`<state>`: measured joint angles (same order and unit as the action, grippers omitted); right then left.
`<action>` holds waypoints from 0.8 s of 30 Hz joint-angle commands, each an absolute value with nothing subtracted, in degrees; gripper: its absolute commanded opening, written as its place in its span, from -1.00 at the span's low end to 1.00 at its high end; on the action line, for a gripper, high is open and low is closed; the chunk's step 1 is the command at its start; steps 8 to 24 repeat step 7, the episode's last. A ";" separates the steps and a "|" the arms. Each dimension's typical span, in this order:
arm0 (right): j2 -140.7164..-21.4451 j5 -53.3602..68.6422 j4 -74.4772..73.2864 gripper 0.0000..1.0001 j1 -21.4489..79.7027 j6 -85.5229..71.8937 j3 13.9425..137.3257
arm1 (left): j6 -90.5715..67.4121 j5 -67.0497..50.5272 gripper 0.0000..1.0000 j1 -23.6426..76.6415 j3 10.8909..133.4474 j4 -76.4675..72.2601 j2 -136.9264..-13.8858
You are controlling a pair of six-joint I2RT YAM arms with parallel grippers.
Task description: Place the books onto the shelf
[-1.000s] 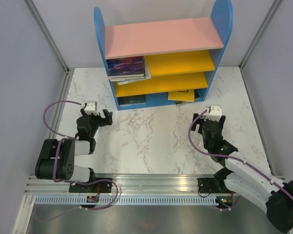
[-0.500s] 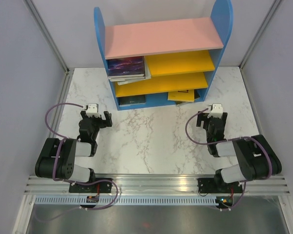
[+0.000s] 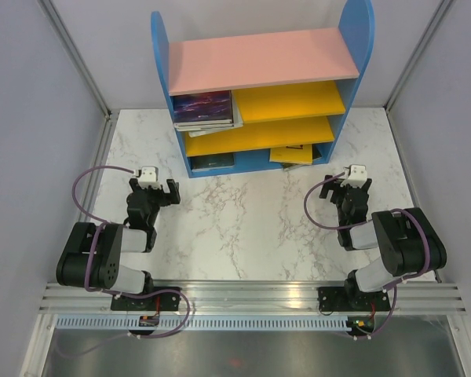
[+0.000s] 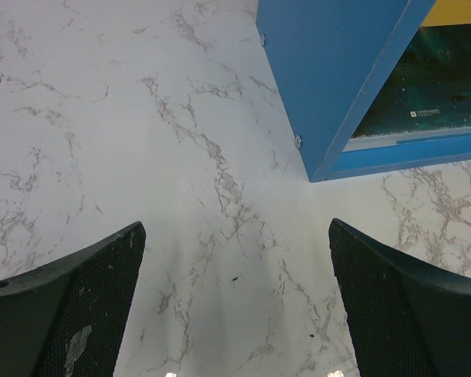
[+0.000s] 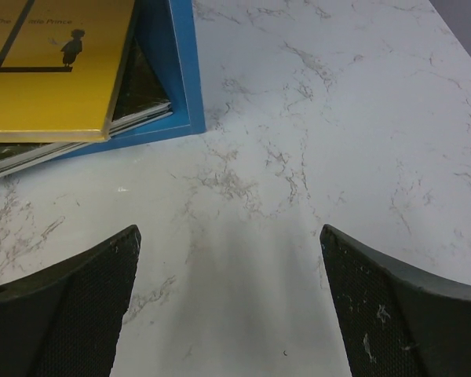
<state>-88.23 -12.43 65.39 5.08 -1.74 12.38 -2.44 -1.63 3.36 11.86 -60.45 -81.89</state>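
Observation:
The shelf [image 3: 261, 61] stands at the back of the table, with blue side panels, a pink top board and two yellow-orange shelves. Galaxy-covered books [image 3: 202, 108] lie stacked at the left of the upper shelf. A dark green book [image 3: 212, 161] lies in the bottom left compartment, also visible as the green book [image 4: 432, 86]. A yellow book [image 3: 292, 154] tops a small stack at the bottom right, the same yellow book [image 5: 55, 71]. My left gripper [image 3: 157, 191] [image 4: 235, 228] and right gripper [image 3: 350, 190] [image 5: 229, 231] hover open over bare marble in front of the shelf, holding nothing.
The white marble table [image 3: 243, 220] is boxed in by grey walls left and right. A metal rail [image 3: 243, 294] with both arm bases runs along the near edge. The shelf's blue side panel [image 4: 337, 78] is close ahead of the left gripper, and its other panel [image 5: 177, 63] is ahead of the right.
The right arm has folded back toward its base, and its gripper has shifted slightly right. The left arm has barely moved. Both grippers stayed open.

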 commanded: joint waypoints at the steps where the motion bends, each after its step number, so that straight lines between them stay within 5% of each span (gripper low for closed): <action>1: -87.63 -10.37 68.55 0.96 5.01 -1.93 13.54 | 0.62 -0.18 1.00 3.25 13.01 -64.34 -82.18; 24: -87.63 -10.46 68.55 0.96 5.10 -1.85 13.54 | 0.62 -0.18 1.00 3.25 13.01 -64.42 -82.00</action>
